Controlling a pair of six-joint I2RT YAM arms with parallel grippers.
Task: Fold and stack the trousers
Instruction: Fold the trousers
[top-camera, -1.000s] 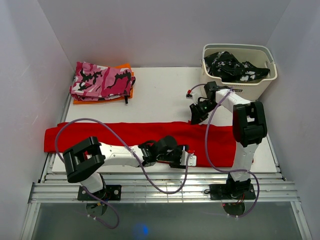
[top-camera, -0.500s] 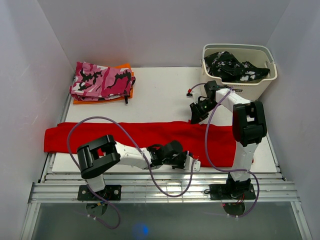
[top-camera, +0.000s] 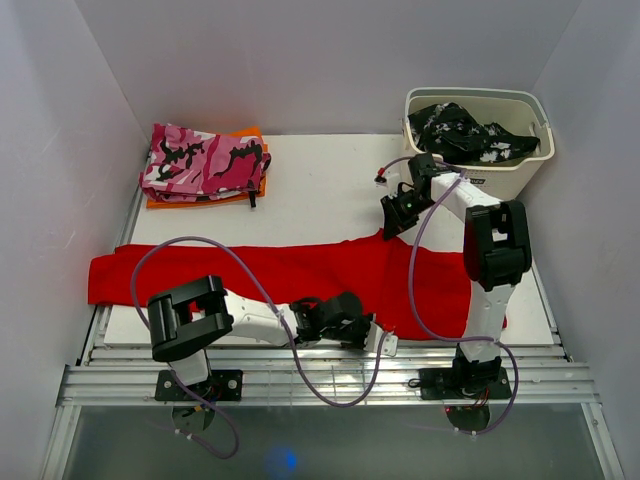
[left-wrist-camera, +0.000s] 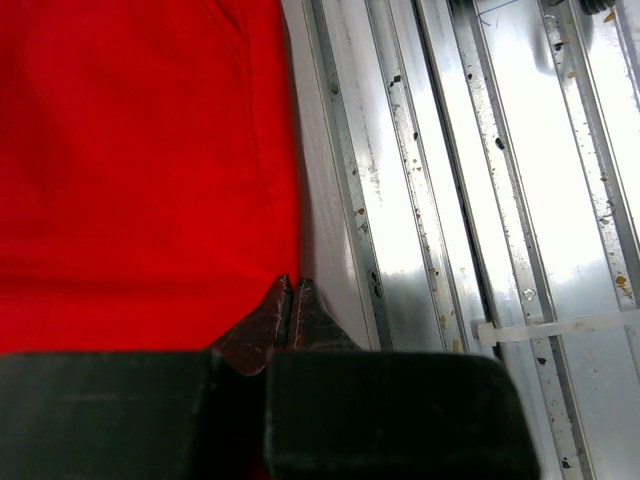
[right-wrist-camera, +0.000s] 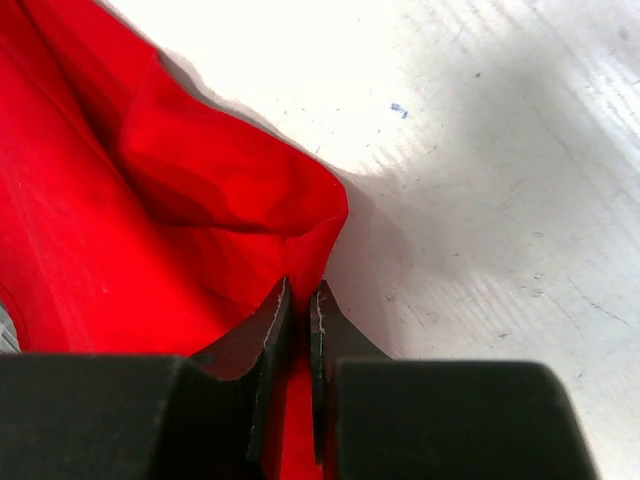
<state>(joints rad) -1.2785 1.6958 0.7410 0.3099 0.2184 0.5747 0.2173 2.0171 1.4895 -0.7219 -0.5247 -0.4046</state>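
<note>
The red trousers (top-camera: 250, 270) lie spread in a long band across the near part of the white table (top-camera: 320, 190). My left gripper (top-camera: 375, 335) is low at their near edge. In the left wrist view its tips (left-wrist-camera: 291, 283) are shut, with the hem of the trousers (left-wrist-camera: 150, 150) running in between them. My right gripper (top-camera: 392, 225) is at the far edge, right of centre. It is shut on a raised fold of the trousers (right-wrist-camera: 150, 200), and red cloth shows between its fingers (right-wrist-camera: 300, 290).
A pink camouflage garment (top-camera: 200, 160) lies folded on an orange one (top-camera: 200, 200) at the back left. A beige bin (top-camera: 520, 170) at the back right holds black-and-white clothes (top-camera: 460, 130). Metal rails (left-wrist-camera: 450, 200) run along the table's near edge.
My left gripper has slid to the trousers' near edge and shut there. My right gripper has drawn the far edge back, pulling the cloth into a peak.
</note>
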